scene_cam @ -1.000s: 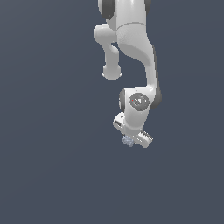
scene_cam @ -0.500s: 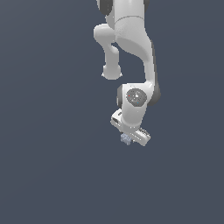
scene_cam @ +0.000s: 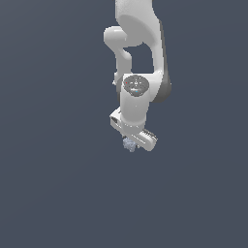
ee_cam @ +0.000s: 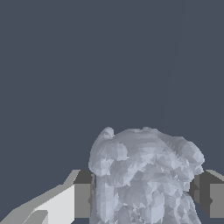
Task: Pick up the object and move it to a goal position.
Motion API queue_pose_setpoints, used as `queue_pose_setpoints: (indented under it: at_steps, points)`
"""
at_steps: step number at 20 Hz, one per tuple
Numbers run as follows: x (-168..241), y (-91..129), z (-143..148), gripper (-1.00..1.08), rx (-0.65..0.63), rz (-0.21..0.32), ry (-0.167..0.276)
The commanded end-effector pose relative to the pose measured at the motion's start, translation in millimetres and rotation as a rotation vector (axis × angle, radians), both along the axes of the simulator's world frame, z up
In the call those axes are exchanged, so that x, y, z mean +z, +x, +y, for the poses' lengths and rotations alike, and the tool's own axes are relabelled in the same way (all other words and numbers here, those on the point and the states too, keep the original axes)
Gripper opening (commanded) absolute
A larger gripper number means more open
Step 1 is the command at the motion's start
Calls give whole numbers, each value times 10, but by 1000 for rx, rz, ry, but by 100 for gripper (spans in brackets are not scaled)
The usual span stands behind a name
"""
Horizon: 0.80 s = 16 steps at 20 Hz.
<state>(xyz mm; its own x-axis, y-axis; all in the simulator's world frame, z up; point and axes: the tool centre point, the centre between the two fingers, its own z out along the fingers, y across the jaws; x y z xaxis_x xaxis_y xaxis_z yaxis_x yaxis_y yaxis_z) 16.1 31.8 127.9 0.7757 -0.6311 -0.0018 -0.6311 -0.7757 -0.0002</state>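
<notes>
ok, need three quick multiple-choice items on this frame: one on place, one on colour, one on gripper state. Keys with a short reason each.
1. Where is the small lumpy pale grey-blue clump?
A. between the fingers of the white gripper
B. far from the arm at the exterior view's left
C. on top of the arm's wrist

2. What colour is the plain background?
A. bright green
B. dark slate grey-blue
C. white

3. How do the jaws stand?
A. wide open, nothing between
B. out of view
C. shut on the clump

Key: 1 A, wrist view shows a finger at each side; 2 B, uniform in both views; 3 C, pads meet the clump's sides.
</notes>
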Motion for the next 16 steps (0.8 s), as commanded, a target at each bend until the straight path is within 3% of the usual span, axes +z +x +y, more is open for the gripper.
queue_pose_setpoints:
  at_steps: [1, 16]
  points:
    - [257, -40, -182, -100, -1, -1, 1]
    - [1785, -245, -1250, -100, -1, -1, 1]
